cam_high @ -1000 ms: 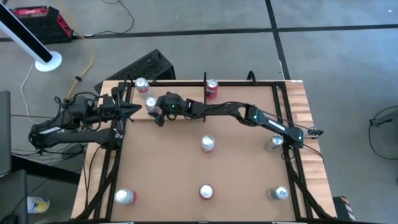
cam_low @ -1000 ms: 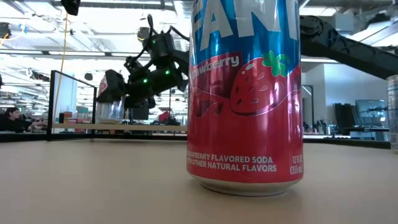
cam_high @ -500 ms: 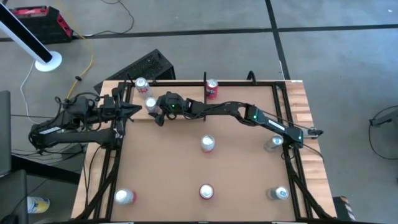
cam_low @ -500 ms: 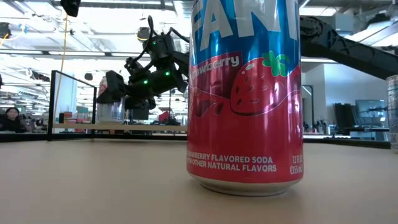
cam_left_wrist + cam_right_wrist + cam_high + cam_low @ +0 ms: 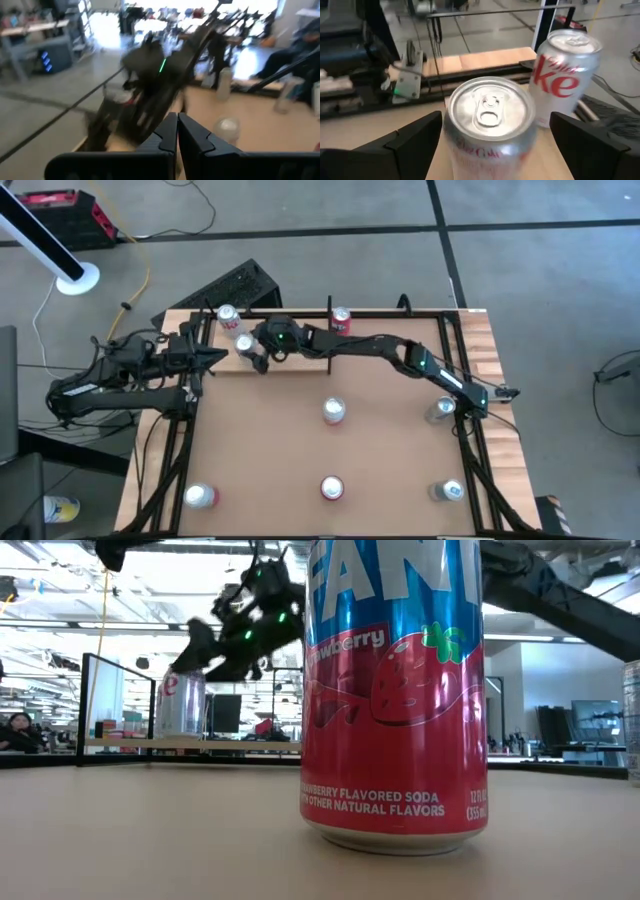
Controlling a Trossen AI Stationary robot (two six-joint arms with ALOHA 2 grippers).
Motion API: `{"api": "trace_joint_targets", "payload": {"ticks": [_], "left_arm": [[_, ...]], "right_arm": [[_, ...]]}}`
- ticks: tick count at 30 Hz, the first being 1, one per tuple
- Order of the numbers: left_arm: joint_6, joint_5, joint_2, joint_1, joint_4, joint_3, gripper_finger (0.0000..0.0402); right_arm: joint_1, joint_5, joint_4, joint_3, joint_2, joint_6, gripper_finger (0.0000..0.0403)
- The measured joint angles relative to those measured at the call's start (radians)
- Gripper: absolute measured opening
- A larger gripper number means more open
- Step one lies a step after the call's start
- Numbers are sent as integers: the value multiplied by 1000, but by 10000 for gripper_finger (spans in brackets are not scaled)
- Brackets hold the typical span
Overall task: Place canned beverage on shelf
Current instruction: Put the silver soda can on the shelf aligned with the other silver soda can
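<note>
A silver Diet Coke can point(image 5: 490, 117) stands upright on its base on the pale wood shelf point(image 5: 490, 60), which also shows in the low view point(image 5: 240, 745). My right gripper point(image 5: 496, 119) is open just above and behind the can point(image 5: 241, 346), one finger on either side of the can's top and clear of it. In the low view the right gripper point(image 5: 195, 652) hangs over that can point(image 5: 180, 705). A second Diet Coke can point(image 5: 565, 75) stands beside the first. My left gripper point(image 5: 176, 132) is shut, holds nothing and waits at the table's left point(image 5: 215, 358).
A red can point(image 5: 341, 320) stands farther right at the table's far edge, by a black upright. Several more cans stand on the brown tabletop, among them a silver one point(image 5: 333, 411) and a strawberry Fanta can point(image 5: 395, 690) close to the low camera. Black frame rails point(image 5: 455, 340) border the table.
My right gripper has risen from around the Diet Coke can to above its top and shifted slightly toward the table's far edge. The can stays upright on the shelf where it was.
</note>
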Motion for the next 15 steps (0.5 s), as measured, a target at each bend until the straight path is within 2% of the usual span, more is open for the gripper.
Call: {"api": "trace_joint_targets", "payload": {"ticks": [7,12,15], "left_arm": [[-43,-112,69,0,-97,-1,0],[-43,-148,179,0,-92,-1,0],[-39,-224,248,2,-83,-1,0]], "right_arm": [[30,0,-315,1,-168,-90,395],[51,3,-575,1,-302,-112,395],[67,47,-745,1,-369,-103,395]]}}
